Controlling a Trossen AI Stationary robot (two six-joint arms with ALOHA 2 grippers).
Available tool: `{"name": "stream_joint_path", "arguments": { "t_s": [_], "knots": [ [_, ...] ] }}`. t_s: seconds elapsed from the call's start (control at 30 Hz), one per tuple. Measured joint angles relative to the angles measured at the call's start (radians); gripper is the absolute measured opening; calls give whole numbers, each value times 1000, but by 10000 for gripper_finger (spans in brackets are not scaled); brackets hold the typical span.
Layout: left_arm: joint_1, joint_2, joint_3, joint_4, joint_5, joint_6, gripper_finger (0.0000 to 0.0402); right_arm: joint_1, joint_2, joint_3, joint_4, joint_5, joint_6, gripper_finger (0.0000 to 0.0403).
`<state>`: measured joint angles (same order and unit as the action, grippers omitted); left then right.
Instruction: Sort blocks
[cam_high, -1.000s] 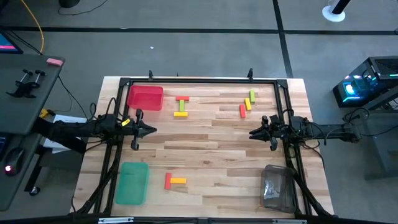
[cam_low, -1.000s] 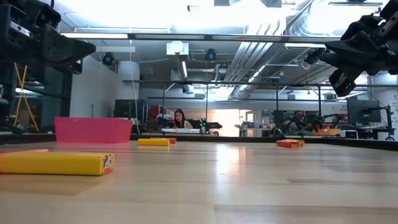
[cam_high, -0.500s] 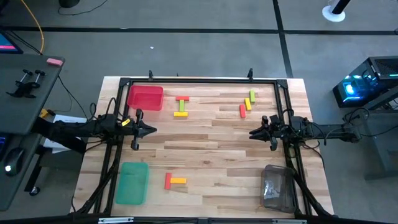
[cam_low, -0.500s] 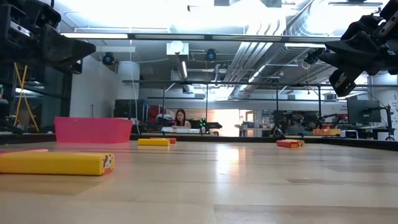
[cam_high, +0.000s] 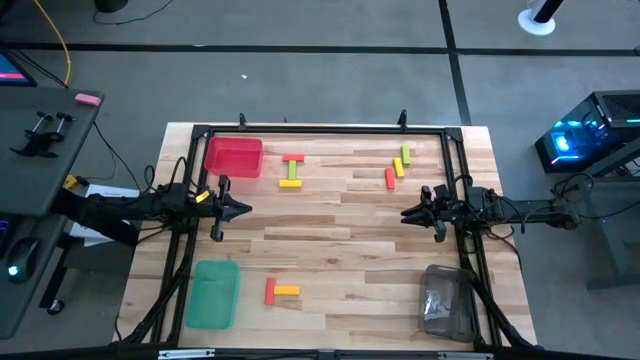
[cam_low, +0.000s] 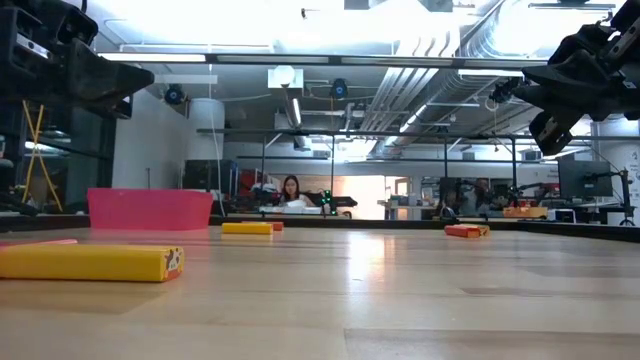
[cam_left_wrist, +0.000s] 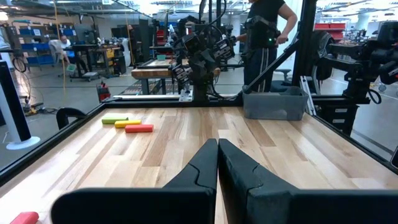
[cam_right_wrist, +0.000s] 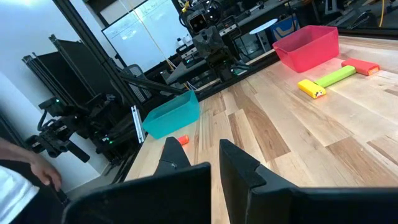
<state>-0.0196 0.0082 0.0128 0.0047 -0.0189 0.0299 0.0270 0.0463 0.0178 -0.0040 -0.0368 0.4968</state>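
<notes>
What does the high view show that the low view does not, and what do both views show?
Only the high view shows the green tray and the clear tray. Only the low view shows the room behind, with a seated person. Both show the red tray and the yellow block lying beside a red block. Both grippers, left and right, hover shut and empty.

1. The wooden table (cam_high: 330, 250) is framed by a black rail.
2. A red tray (cam_high: 233, 157) sits at its far left corner, a green tray (cam_high: 212, 294) near left, a clear tray (cam_high: 447, 302) near right.
3. The blocks lie in three groups: red, green and yellow (cam_high: 292, 171) beside the red tray; three (cam_high: 397, 167) toward the far right; red and yellow (cam_high: 281, 291) beside the green tray.
</notes>
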Motion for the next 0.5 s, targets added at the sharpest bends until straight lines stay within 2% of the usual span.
{"name": "stream_joint_path", "arguments": {
  "t_s": [0.17,0.3,0.4,0.5],
  "knots": [
    [0,0,0,0,0,0,0,0,0,0,0,0,-5,0],
    [0,0,0,0,0,0,0,0,0,0,16,37,-164,0],
    [0,0,0,0,0,0,0,0,4,0,181,194,-150,0],
    [0,0,0,0,0,0,0,0,16,0,522,531,-26,0]
  ]
}}
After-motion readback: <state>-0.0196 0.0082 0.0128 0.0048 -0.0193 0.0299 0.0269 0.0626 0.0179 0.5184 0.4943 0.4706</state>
